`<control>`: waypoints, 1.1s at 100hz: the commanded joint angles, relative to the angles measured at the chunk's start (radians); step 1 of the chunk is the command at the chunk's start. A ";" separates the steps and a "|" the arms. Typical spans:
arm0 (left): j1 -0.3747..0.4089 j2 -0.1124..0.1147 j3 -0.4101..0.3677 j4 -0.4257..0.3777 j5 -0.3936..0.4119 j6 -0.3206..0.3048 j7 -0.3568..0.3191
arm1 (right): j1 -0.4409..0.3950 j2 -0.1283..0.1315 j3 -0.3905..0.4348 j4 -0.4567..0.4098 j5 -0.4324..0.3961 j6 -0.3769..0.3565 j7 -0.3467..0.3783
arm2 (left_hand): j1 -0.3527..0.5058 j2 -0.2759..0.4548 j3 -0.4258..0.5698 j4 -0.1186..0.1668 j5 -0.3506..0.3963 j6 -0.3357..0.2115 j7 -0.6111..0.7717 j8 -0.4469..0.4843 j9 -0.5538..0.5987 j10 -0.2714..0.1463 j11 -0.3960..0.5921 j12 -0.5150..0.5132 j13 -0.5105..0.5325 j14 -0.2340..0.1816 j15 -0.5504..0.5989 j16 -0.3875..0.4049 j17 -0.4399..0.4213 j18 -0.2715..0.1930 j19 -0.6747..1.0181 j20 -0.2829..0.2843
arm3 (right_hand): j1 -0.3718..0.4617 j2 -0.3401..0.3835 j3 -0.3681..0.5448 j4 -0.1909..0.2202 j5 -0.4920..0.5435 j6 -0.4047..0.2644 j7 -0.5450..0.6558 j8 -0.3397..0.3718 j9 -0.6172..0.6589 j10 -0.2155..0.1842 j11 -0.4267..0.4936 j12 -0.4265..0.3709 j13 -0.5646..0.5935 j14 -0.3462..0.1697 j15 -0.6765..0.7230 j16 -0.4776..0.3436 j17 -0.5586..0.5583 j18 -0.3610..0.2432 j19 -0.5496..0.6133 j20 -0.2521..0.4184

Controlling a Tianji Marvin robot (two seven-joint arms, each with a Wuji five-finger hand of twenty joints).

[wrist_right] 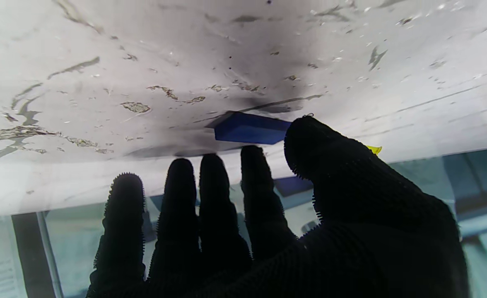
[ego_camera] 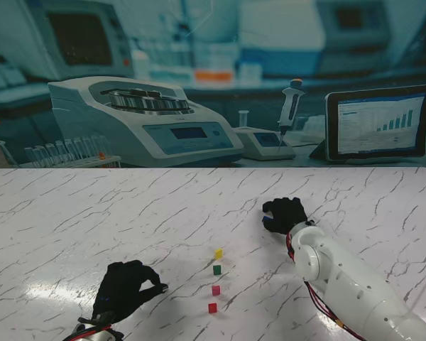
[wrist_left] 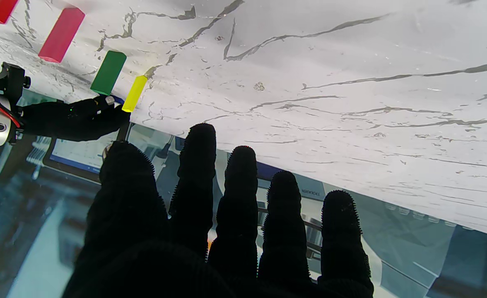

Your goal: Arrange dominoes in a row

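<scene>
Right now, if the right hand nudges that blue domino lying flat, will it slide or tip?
The blue domino looks like a stiff, flat block lying on its broad face, so it probably slides rather than tips. The glossy marble table suggests little grip. Small as it is, it's likely light.

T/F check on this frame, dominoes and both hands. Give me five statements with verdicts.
1. Four dominoes stand in a line: yellow domino farthest from me, then green domino, pink domino, red domino. True.
2. The left hand holds a domino. False: it is open, holding nothing.
3. A blue domino lies flat on the table by the right hand. True.
4. The blue domino already stands in the row. False: it lies apart, to the right of the row.
5. The right hand has lifted the blue domino. False: it still lies on the table.
</scene>
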 commanded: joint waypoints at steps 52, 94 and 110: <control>0.004 -0.007 0.003 0.011 -0.006 -0.029 0.004 | -0.032 0.002 -0.028 0.019 -0.016 0.026 0.020 | 0.033 0.009 0.001 -0.009 0.014 -0.029 0.012 -0.008 0.016 -0.022 0.018 0.012 0.003 -0.020 0.018 0.012 -0.008 0.006 0.028 0.022 | 0.060 -0.036 0.047 -0.063 0.052 -0.051 0.122 0.066 0.070 -0.010 0.173 0.095 0.013 0.010 0.080 0.053 0.024 -0.046 0.062 0.017; -0.001 -0.008 0.005 0.022 -0.010 -0.036 0.016 | -0.031 -0.003 -0.045 0.060 -0.021 0.022 -0.024 | 0.041 0.008 -0.001 -0.012 0.013 -0.033 0.017 -0.011 0.017 -0.023 0.019 0.012 0.005 -0.020 0.019 0.012 -0.008 0.006 0.029 0.022 | 0.107 -0.104 0.067 -0.112 0.000 -0.103 0.387 0.092 0.057 -0.037 0.299 0.171 0.017 0.009 0.146 0.088 0.033 -0.051 0.098 0.006; 0.000 -0.009 0.004 0.025 -0.008 -0.037 0.023 | -0.035 -0.003 -0.053 0.065 -0.025 0.014 -0.033 | 0.040 0.010 -0.002 -0.012 0.013 -0.031 0.018 -0.012 0.018 -0.022 0.020 0.012 0.004 -0.020 0.019 0.012 -0.009 0.005 0.028 0.022 | 0.139 -0.133 0.066 -0.125 -0.029 -0.148 0.569 0.094 0.072 -0.054 0.367 0.231 0.030 0.004 0.172 0.100 0.039 -0.051 0.111 0.003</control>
